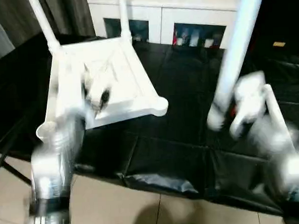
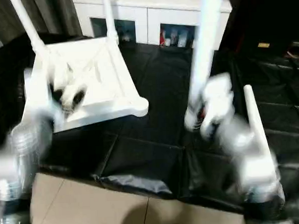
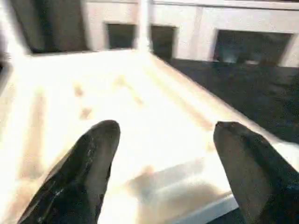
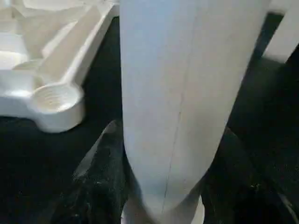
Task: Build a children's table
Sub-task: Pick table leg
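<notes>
The children's table top (image 1: pixel 138 78) lies upside down on the black work table, at the left. Two white legs (image 1: pixel 44 22) (image 1: pixel 124 19) stand in its far corner sockets. The near right socket (image 1: pixel 161 105) is vacant, also seen as a round socket (image 4: pixel 56 100). My left gripper (image 1: pixel 98 97) hovers over the ribbed underside, open (image 3: pixel 163 144) with nothing between its black fingers (image 3: pixel 88 158). To the right of the top, my right gripper (image 1: pixel 228 113) is shut on a third leg (image 1: pixel 238 43), held nearly upright above the black cover. That leg (image 4: pixel 182 93) sits between the fingers (image 4: pixel 100 177).
Another white leg (image 2: pixel 253 122) lies on the black cover (image 1: pixel 180 140) at the right, close to my right arm. A white cabinet (image 1: pixel 185 16) with glass doors stands behind the work table. The table's front edge runs above a tiled floor (image 1: pixel 104 203).
</notes>
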Motion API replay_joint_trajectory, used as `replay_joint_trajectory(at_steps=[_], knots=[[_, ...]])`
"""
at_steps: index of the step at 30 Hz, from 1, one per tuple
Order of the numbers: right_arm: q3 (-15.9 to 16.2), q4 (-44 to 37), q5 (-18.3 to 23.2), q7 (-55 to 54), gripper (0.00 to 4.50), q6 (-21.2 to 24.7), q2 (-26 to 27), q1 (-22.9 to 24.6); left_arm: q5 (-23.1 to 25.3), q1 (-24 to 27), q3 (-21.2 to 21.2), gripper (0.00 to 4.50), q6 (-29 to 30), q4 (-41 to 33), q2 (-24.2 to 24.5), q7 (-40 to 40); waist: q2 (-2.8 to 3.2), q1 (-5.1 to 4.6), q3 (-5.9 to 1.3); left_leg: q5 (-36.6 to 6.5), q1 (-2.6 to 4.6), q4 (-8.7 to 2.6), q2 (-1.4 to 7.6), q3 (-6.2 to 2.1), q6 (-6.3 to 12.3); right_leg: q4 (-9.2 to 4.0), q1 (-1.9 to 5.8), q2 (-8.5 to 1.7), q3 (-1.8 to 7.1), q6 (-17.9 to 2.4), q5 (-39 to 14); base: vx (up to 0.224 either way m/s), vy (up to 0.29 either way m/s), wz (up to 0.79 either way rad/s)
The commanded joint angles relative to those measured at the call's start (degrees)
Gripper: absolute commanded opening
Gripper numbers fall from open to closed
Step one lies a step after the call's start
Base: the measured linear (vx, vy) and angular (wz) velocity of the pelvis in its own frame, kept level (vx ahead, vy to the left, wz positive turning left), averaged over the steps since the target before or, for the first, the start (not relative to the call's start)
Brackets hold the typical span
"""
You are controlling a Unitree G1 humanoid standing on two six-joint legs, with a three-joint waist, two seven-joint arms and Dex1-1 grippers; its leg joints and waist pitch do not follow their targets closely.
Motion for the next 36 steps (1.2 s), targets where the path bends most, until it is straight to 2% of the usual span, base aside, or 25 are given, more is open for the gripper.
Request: replay_joint_trajectory(at_steps=[1, 4, 7, 9, 10, 11, 12, 13, 14, 15, 16, 17, 18, 21, 22, 24, 25, 26, 27, 30, 32, 33, 34, 35, 36], knots=[[0.40, -2.99, 1.86, -1.14, 1.86, -1.58, 2.00, 0.55, 1.87, 0.94, -1.64, 3.71, -2.32, -1.61, -0.88, 1.80, -1.18, -0.22, -3.99, -14.37, 0.83, -5.18, 4.02, -1.40, 1.34, -4.57, 2.37, -2.69, 2.24, -9.92, -15.47, 0.000, 0.000, 0.00], [2.38, -1.17, 1.49, -0.48, 1.86, -5.29, 3.85, 0.44, 2.40, 1.39, -1.92, 3.71, -3.45, -1.87, -2.45, 3.85, -0.69, 0.03, -3.38, -20.56, 1.56, -5.67, 4.19, -1.73, -0.79, -5.06, 1.65, -2.75, 2.20, -8.17, -22.33, 0.000, 0.000, 0.00], [2.48, 0.21, 2.29, -0.10, 1.86, -5.00, 5.18, -0.53, 3.20, 0.59, -2.19, 3.71, -3.35, -1.50, -2.55, 4.73, -1.28, -0.87, -2.16, -35.43, 3.78, -5.78, 3.56, -2.63, -3.47, -7.15, 0.94, -2.73, 0.93, -1.62, -42.41, 0.000, 0.000, 0.00], [1.77, 1.01, 2.91, -0.24, 1.86, -5.13, 6.48, -0.79, 3.89, 0.24, -2.49, 3.71, -4.91, -0.94, -2.63, 4.39, -0.92, -1.71, -1.59, -41.50, 6.24, -5.09, 3.21, -2.97, -3.81, -9.24, 0.53, -1.78, -1.30, 0.64, -47.95, 0.000, 0.000, 0.00], [1.60, 1.20, 2.89, -0.11, 1.86, -5.38, 6.93, -0.84, 4.51, 0.06, -2.64, 3.71, -5.55, -0.50, -2.66, 4.47, 0.49, -3.19, -1.52, -46.07, 11.49, -4.22, 4.84, -1.66, -5.04, -10.23, -1.51, 1.22, -2.23, 0.26, -43.80, 0.000, 0.000, 0.00], [1.70, 1.29, 2.69, -0.08, 1.86, -5.46, 7.05, -0.89, 4.45, -0.11, -2.57, 3.71, -5.92, -0.20, -2.73, 4.25, 0.49, -2.88, -0.44, -51.08, 10.33, -7.69, 7.55, -2.24, -6.68, -5.51, 0.41, 1.31, -3.90, -1.35, -30.91, 0.015, 0.023, -0.44], [1.94, 1.46, 2.48, -0.09, 1.86, -5.64, 6.95, -1.07, 3.73, -0.54, -2.21, 3.71, -6.00, 0.18, -3.21, 4.17, 0.87, -0.98, -0.45, -56.56, 7.17, -13.50, 11.85, -0.93, -7.57, 4.74, 4.16, 0.27, -4.15, -3.73, -16.62, -0.008, 0.009, -0.78], [2.14, 1.51, 2.56, -0.01, 1.86, -5.63, 6.84, -1.21, 3.64, -0.76, -2.24, 3.71, -6.26, 0.34, -3.24, 4.10, 0.37, -0.57, -0.66, -56.91, 8.00, -13.83, 12.77, -0.51, -6.50, 5.74, 4.09, -0.58, -4.02, -3.87, -13.20, -0.008, 0.009, -0.78], [2.23, 1.58, 2.65, 0.06, 1.86, -5.65, 6.76, -1.28, 3.71, -0.88, -2.31, 3.71, -6.41, 0.45, -3.24, 4.12, 0.76, 1.22, -0.42, -58.96, 9.56, -14.32, 13.59, 2.64, -6.13, 7.44, 2.88, -1.16, -3.62, -4.97, -14.98, 0.003, -0.053, -0.67], [2.29, 1.68, 2.69, 0.13, 1.86, -5.73, 6.71, -1.33, 3.80, -0.94, -2.41, 3.71, -6.35, 0.45, -3.25, 4.20, -0.38, 1.00, -0.09, -58.61, 9.73, -13.99, 13.68, 2.85, -6.01, 7.63, 3.05, -1.53, -2.67, -4.69, -18.11, 0.043, -0.136, -0.74], [2.41, 1.95, 2.74, 0.31, 1.86, -5.96, 6.61, -1.41, 4.02, -1.03, -2.63, 3.71, -6.04, 0.36, -3.29, 4.43, -3.63, 1.61, -1.90, -45.64, 11.98, -3.59, 5.47, 4.71, -7.07, -4.02, 0.23, -1.82, 2.42, -4.32, -38.63, 0.043, -0.136, -0.74], [2.43, 2.12, 2.72, 0.43, 1.86, -6.08, 6.58, -1.46, 4.12, -1.07, -2.74, 3.71, -5.92, 0.32, -3.34, 4.57, -3.28, 2.57, -1.56, -35.28, 9.43, 1.49, 1.77, 4.65, -4.81, -7.17, 2.23, -4.67, 6.16, -3.78, -48.60, 0.072, -0.155, -0.88], [2.38, 2.45, 2.67, 0.65, 1.86, -6.28, 6.55, -1.54, 4.25, -1.13, -2.90, 3.71, -5.87, 0.25, -3.47, 4.83, -5.15, 5.52, -3.23, -15.66, 1.81, 5.24, -0.01, 0.47, 0.23, -6.75, 11.23, -6.98, 13.06, -5.33, -48.74, 0.152, -0.125, -0.73], [2.24, 3.29, 2.67, 1.57, 1.86, -6.13, 6.77, -1.82, 4.82, -0.77, -3.22, 3.71, -6.49, -0.09, -3.37, 4.56, -4.42, 6.69, -2.41, -5.94, -0.48, 6.56, -2.78, -3.40, -1.64, -4.93, 11.84, -0.95, 17.05, -12.10, -23.39, 0.153, -0.112, -0.49], [2.64, 3.63, 2.19, 2.11, 1.86, -6.38, 6.39, -1.98, 4.82, -0.73, -2.98, 3.71, -6.31, -0.12, -3.56, 4.63, -2.90, 5.15, -3.00, 2.86, -2.71, 4.92, -1.69, -5.98, 2.48, -4.36, 11.24, -1.63, 12.56, -13.84, -3.83, 0.135, -0.090, -0.23], [3.39, 3.80, 1.67, 2.77, 1.86, -6.57, 5.80, -2.04, 4.76, -0.76, -2.78, 3.71, -6.17, -0.06, -3.60, 4.58, -0.67, 4.89, -3.59, 5.52, -1.93, 1.04, -0.99, -6.28, 4.50, -4.95, 10.78, 0.64, 9.61, -11.09, -5.43, 0.138, -0.026, 0.01], [3.76, 3.81, 1.37, 2.98, 1.86, -6.74, 5.51, -2.00, 4.78, -0.79, -2.72, 3.71, -6.16, -0.02, -3.57, 4.54, 1.86, 4.61, -4.15, 6.45, -0.08, -1.98, 1.28, -7.03, 6.39, -5.35, 10.05, 1.52, 6.53, -5.63, -9.27, 0.151, -0.007, 0.03], [3.89, 3.72, 1.40, 2.99, 1.86, -6.81, 5.48, -1.90, 4.79, -0.86, -2.63, 3.71, -6.24, 0.04, -3.51, 4.48, 3.38, 1.02, -4.03, -5.35, 4.82, -6.83, 9.37, -14.38, 12.19, 3.50, 4.62, 3.09, 1.85, -2.75, -15.27, 0.159, 0.069, -0.11], [3.89, 3.70, 1.51, 2.95, 1.86, -6.91, 5.52, -1.84, 4.76, -0.90, -2.62, 3.71, -6.29, 0.09, -3.45, 4.50, 3.17, 0.63, -5.12, -10.36, 8.53, -6.37, 10.37, -15.92, 15.39, 6.65, 1.69, 2.94, 0.73, -2.69, -17.16, 0.156, 0.077, -0.06], [4.17, 3.68, 1.19, 3.01, 1.86, -7.27, 5.60, -1.56, 4.42, -1.17, -2.48, 3.71, -5.98, 0.43, -3.42, 4.67, 1.76, -0.47, -4.51, -8.48, 7.18, -5.58, 5.10, -11.70, 24.45, 8.34, -1.48, 2.35, -0.07, 4.07, -6.77, 0.133, 0.034, 0.06], [4.31, 3.72, 0.55, 2.78, 1.86, -7.36, 5.61, -1.55, 4.65, -1.46, -2.54, 3.71, -5.87, 0.83, -3.50, 4.82, 0.63, -0.81, -4.09, -5.88, 5.78, -5.05, 2.70, -9.57, 25.16, 3.80, -0.89, 1.10, 0.63, 2.98, -2.56, 0.089, -0.045, 0.05], [4.21, 3.78, 0.54, 2.75, 1.86, -7.39, 5.67, -1.55, 5.04, -1.56, -2.53, 3.71, -6.21, 1.03, -3.73, 5.28, -1.97, -0.39, -3.91, -11.02, 2.23, -3.78, -0.59, -6.20, 18.83, -2.24, 3.10, -2.01, 3.27, 1.25, 0.55, 0.073, -0.153, 0.03], [4.21, 3.78, 0.54, 2.75, 1.86, -7.39, 5.67, -1.55, 5.04, -1.56, -2.53, 3.71, -6.21, 1.03, -3.73, 5.28, -3.14, 0.93, -3.70, -10.99, -0.24, -0.95, -2.34, -4.49, 15.73, -5.15, 5.12, -5.29, 5.81, -0.57, -5.29, 0.073, -0.153, 0.03], [4.18, 3.94, 0.48, 2.54, 1.86, -7.51, 5.76, -1.58, 4.61, -1.66, -2.35, 3.71, -6.43, 1.14, -4.04, 4.95, -2.71, 2.45, -4.42, -5.10, -2.22, 2.47, -1.70, -5.26, 10.79, -5.32, 8.68, -9.49, 8.29, -2.39, -9.80, 0.069, -0.147, -0.03], [4.13, 4.06, 0.44, 2.36, 1.86, -7.53, 5.81, -1.56, 4.69, -1.71, -2.54, 3.71, -5.31, 1.08, -3.92, 4.85, -2.61, 2.33, -4.62, 3.05, -2.44, 0.38, -0.89, -5.46, 6.24, -3.17, 8.05, -6.97, 6.40, -2.43, -0.87, 0.052, -0.115, -0.12]])
